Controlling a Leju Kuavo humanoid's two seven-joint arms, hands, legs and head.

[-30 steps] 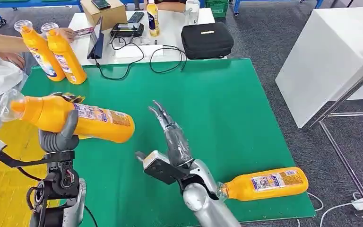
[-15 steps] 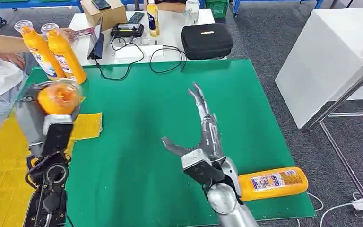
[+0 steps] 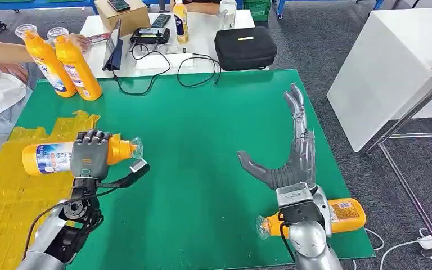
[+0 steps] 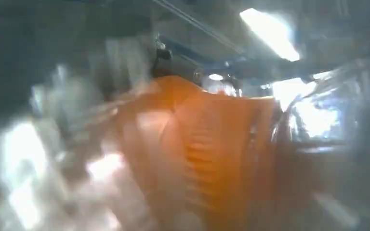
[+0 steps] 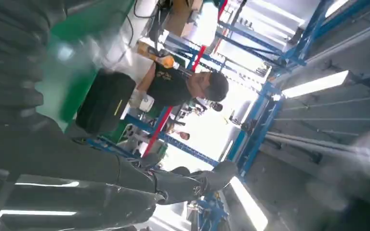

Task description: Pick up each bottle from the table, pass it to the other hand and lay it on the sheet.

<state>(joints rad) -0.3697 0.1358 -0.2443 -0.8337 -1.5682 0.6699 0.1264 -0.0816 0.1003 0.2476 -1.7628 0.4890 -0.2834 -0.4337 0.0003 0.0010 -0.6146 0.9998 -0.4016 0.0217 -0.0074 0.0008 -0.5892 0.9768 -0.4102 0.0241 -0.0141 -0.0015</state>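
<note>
Head view, left hand gripping bottle over yellow sheet edge, right hand fingers spread wide.

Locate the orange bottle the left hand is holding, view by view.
Head view: held bottle lower left, sideways in the left hand, over the yellow sheet.
Left wrist view: blurred orange body across the middle.
Right wrist view: not in it.
Shared landmark: the bottle's orange body.

From the head we look forward and down over the green worktop. Our left wrist camera sits blurred, right against an orange bottle. Our right wrist camera faces up and outward; it shares the black case with the head view.
</note>
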